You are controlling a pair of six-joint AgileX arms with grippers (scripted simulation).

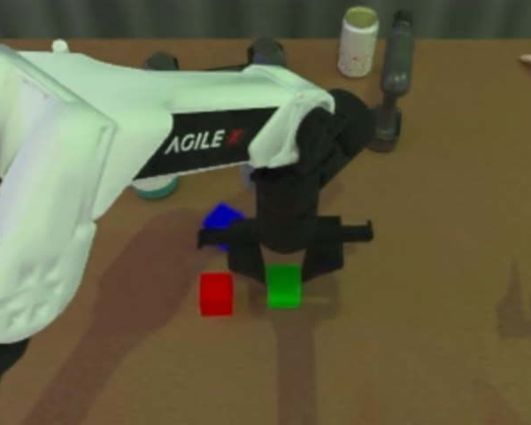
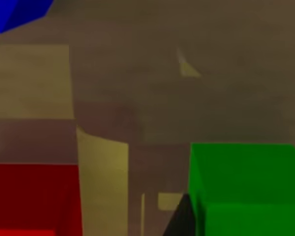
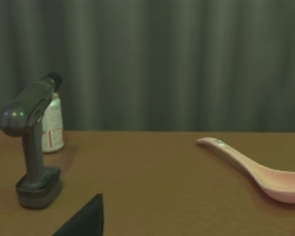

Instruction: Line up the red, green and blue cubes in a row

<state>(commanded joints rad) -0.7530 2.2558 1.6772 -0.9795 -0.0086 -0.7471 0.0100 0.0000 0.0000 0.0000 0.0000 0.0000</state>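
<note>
While the left arm reaches across the middle of the surface (image 1: 442, 266) in the top view, its hand (image 1: 283, 270) sits directly over the green cube (image 1: 283, 286), with dark fingers (image 1: 315, 262) flanking the far part of that cube; whether the fingers press on the cube or stand clear of it cannot be determined from any view. The green cube rests on the surface near the centre, and the red cube (image 1: 216, 293) rests just beside it on its left, with a narrow gap between the two and their near edges roughly level. The blue cube (image 1: 221, 218) lies behind the red cube, closer to the far edge, turned at an angle and partly covered by the hand's body. The left wrist view shows the red cube (image 2: 32, 199) and the green cube (image 2: 246, 189) side by side with bare surface between them, the blue cube (image 2: 17, 12) at one corner, and a dark fingertip (image 2: 183, 219) against the green cube's edge. A white bottle (image 1: 357, 41) and a dark grey drill-shaped tool (image 1: 394, 84) stand upright near the far edge, and a pale spoon (image 3: 250, 167) lies to their right. The right hand appears only as a dark tip (image 3: 83, 221) in the right wrist view, so its state cannot be determined
</note>
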